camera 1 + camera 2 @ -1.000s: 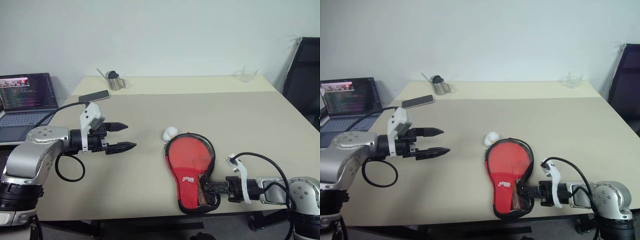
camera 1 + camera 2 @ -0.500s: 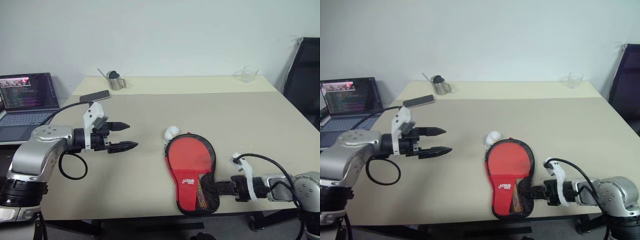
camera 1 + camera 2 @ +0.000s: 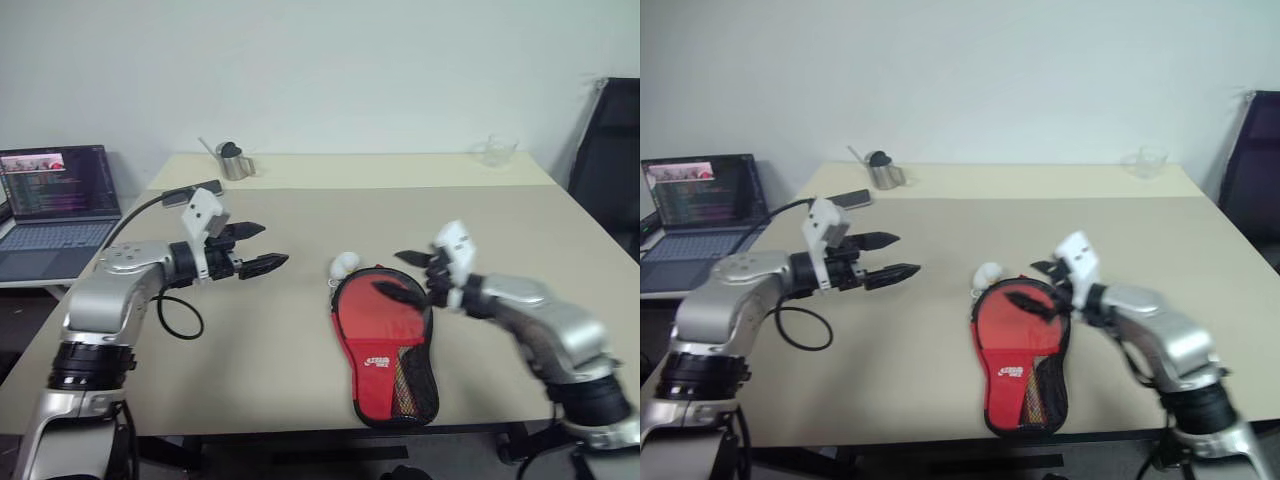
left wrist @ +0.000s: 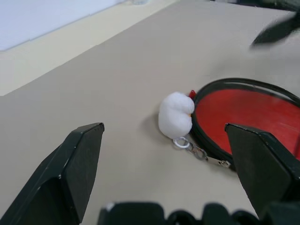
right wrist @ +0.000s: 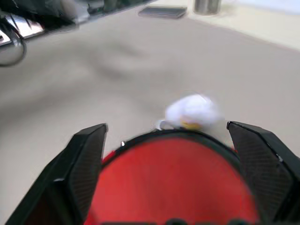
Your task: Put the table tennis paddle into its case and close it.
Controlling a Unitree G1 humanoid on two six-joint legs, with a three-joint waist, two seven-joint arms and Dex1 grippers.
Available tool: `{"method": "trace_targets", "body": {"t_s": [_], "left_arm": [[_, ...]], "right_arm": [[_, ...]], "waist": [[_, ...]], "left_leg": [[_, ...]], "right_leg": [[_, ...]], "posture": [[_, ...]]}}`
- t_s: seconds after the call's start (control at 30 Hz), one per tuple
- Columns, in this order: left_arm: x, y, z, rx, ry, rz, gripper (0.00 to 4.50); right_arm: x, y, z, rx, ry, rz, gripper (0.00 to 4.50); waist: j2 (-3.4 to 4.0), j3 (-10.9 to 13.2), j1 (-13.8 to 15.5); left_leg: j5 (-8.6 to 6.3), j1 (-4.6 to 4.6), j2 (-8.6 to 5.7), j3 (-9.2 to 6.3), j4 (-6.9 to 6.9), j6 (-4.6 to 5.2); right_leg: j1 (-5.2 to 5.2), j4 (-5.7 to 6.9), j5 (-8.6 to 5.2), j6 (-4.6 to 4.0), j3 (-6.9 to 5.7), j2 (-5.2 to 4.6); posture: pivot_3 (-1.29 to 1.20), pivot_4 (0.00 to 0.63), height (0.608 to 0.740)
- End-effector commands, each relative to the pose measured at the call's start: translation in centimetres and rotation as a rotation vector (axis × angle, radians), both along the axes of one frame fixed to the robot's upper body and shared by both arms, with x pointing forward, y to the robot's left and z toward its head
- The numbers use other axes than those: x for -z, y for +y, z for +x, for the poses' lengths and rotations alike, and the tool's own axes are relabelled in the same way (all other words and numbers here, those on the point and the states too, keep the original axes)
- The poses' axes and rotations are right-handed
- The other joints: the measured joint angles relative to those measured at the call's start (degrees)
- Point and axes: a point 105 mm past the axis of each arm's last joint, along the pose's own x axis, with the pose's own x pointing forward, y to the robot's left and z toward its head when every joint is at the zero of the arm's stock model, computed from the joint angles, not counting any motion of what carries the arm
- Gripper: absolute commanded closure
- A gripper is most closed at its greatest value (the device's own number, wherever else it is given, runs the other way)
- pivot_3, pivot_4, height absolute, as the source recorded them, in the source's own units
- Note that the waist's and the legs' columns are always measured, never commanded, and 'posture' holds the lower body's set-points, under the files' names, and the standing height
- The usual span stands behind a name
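Both our grippers stand with fingers spread, holding nothing: the left gripper hangs above the table, the right gripper over the round end of the case, red side up near the table's front edge.

Both arms are silver-grey metal with black joint bands, looped black cables, white wrist brackets, and grippers of two tapered black fingers.
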Motion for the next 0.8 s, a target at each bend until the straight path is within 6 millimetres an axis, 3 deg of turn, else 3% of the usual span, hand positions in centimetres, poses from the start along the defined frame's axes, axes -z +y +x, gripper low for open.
{"method": "trace_targets", "body": {"t_s": [0.03, 0.17, 0.33, 0.47, 0.6, 0.8], "left_arm": [[-0.7, -1.2, 1.1, -0.017, -0.033, 0.020, 0.00], [-0.3, -3.4, 2.4, -0.024, -0.018, -0.005, 0.00], [0.4, -6.6, 3.5, -0.001, 0.005, -0.027, 0.00], [1.9, -8.4, 4.1, 0.024, 0.067, -0.030, 0.00], [4.8, -8.1, 5.0, -0.029, 0.124, 0.036, 0.00], [7.0, -8.8, 6.3, -0.068, 0.094, 0.145, 0.00]], "right_arm": [[2.2, 0.1, 1.7, 0.098, -0.061, -0.039, 0.03], [4.7, 0.8, 1.4, 0.099, -0.008, -0.020, 0.03], [7.2, 0.8, 1.2, 0.088, 0.046, -0.049, 0.03], [7.6, 1.0, 1.4, 0.095, 0.075, -0.017, 0.03], [7.5, 1.3, 1.2, 0.085, 0.070, -0.016, 0.03], [7.5, 1.5, 1.1, 0.085, 0.074, -0.009, 0.03]], "waist": [[0.00, 0.0, 0.6], [-0.03, 0.0, 1.0], [-0.03, -0.1, 0.7], [-0.05, -0.2, 0.5], [-0.06, -0.4, 0.1], [-0.16, -0.5, -0.3]], "left_leg": [[-0.01, -0.12, -0.05, 0.00, 0.02, -0.01], [0.00, -0.92, -0.19, 0.02, 0.21, -0.02], [0.00, -0.88, -0.18, 0.05, 0.20, -0.02], [0.01, -0.67, -0.14, 0.09, 0.19, -0.03], [0.01, -0.55, -0.11, 0.13, 0.19, -0.03], [0.01, -0.55, -0.11, 0.12, 0.20, -0.03]], "right_leg": [[-0.09, -0.04, 0.00, 0.00, 0.01, -0.03], [-0.88, -0.04, 0.10, 0.13, 0.03, -0.18], [-0.90, 0.05, 0.11, 0.14, 0.03, -0.17], [-0.74, 0.13, 0.12, 0.13, 0.09, -0.08], [-0.68, 0.19, 0.13, 0.12, 0.12, -0.03], [-0.67, 0.20, 0.13, 0.12, 0.13, -0.01]], "posture": [[0.00, 0.150, 0.740], [0.00, 0.150, 0.740], [0.00, 0.150, 0.740], [0.00, 0.150, 0.740], [0.00, 0.150, 0.740], [0.00, 0.150, 0.740]]}}
